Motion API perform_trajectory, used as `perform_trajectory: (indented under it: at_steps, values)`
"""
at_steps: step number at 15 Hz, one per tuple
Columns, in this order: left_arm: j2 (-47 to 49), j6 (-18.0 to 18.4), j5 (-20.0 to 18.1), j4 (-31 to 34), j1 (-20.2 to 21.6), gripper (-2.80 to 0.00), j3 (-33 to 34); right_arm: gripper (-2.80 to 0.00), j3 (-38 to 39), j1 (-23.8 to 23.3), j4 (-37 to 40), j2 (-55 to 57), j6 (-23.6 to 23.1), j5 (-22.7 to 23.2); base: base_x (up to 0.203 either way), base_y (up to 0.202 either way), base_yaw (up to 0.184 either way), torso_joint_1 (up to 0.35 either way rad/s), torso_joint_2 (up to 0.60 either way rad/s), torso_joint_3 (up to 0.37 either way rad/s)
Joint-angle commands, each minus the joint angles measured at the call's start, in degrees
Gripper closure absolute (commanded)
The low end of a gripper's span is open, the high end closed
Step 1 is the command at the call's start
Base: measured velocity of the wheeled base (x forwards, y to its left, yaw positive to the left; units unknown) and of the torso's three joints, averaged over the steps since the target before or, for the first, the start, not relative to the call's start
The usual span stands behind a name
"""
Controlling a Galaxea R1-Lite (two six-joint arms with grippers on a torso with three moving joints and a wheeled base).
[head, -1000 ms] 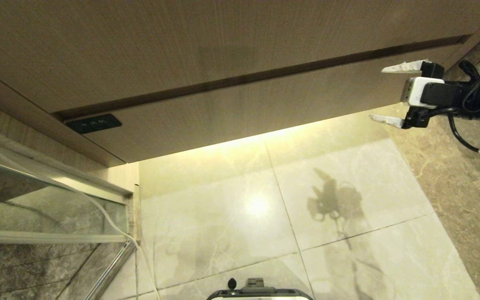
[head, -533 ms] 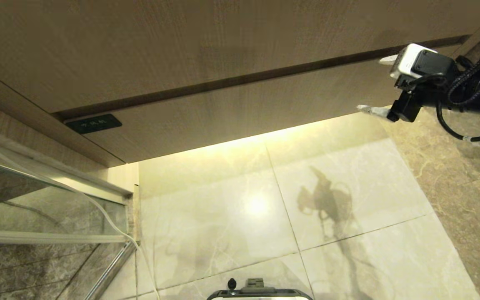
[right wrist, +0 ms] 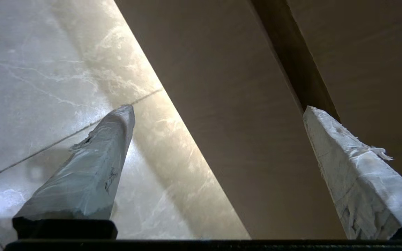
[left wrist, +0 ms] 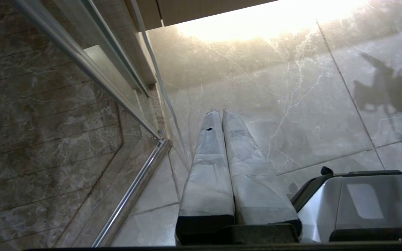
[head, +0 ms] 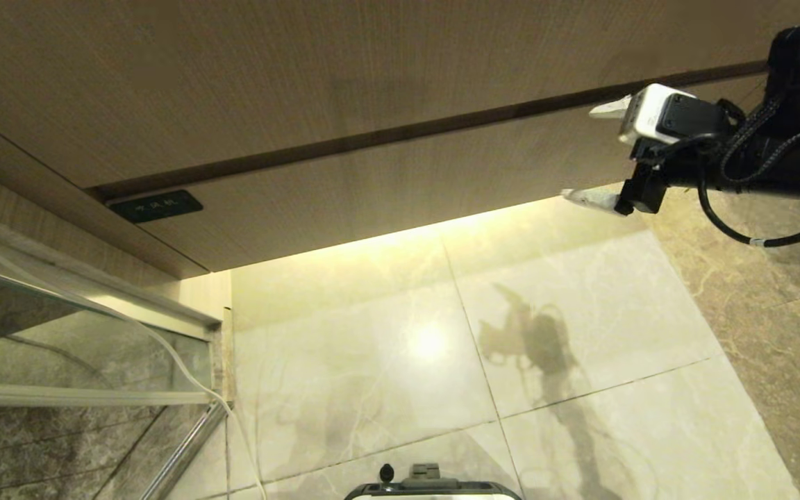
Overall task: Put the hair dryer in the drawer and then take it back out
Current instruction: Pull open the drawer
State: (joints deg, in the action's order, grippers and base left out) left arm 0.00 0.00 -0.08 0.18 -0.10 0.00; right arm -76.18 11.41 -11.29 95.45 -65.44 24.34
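Observation:
The drawer (head: 386,187) is a wide light-wood front, shut flush under the taller wood panel (head: 303,69). My right gripper (head: 580,153) is open in front of the drawer's right end, one finger at the dark gap above it and the other at its lower edge. In the right wrist view the gripper (right wrist: 218,109) has nothing between its fingers, and the drawer (right wrist: 229,104) fills the space beyond them. My left gripper (left wrist: 221,112) is shut and empty, parked low and pointing at the floor. The hair dryer is out of view.
A glass shower door with a metal rail (head: 60,312) stands at the left. A small black plate (head: 155,205) sits on the drawer's left end. Pale floor tiles (head: 442,347) lie below, brown marble (head: 754,312) at the right, and my base (head: 435,489) at the near edge.
My right gripper has moved left along the drawer front and its wrist has rolled, staying open. The drawer has not moved.

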Motion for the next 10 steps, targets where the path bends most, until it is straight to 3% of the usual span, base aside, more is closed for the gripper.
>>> perform_trajectory:
  at_steps: [1,4,10]
  values:
    - [0.0,0.0,0.0,-0.01,0.0,0.0,0.03,-2.8,-0.47,0.15,-0.14,1.81,-3.71,2.53,0.0,0.0,0.0,0.0,0.0,0.0]
    - [0.0,0.0,0.0,-0.01,0.01,0.0,0.09,-2.8,-4.49,0.15,-0.29,5.65,-6.46,4.47,0.0,0.0,0.0,0.0,0.0,0.0]
    - [0.0,0.0,0.0,-0.01,0.01,0.0,0.0,-2.8,-11.65,0.14,-2.01,11.83,-6.92,4.44,0.0,0.0,0.0,0.0,0.0,0.0]
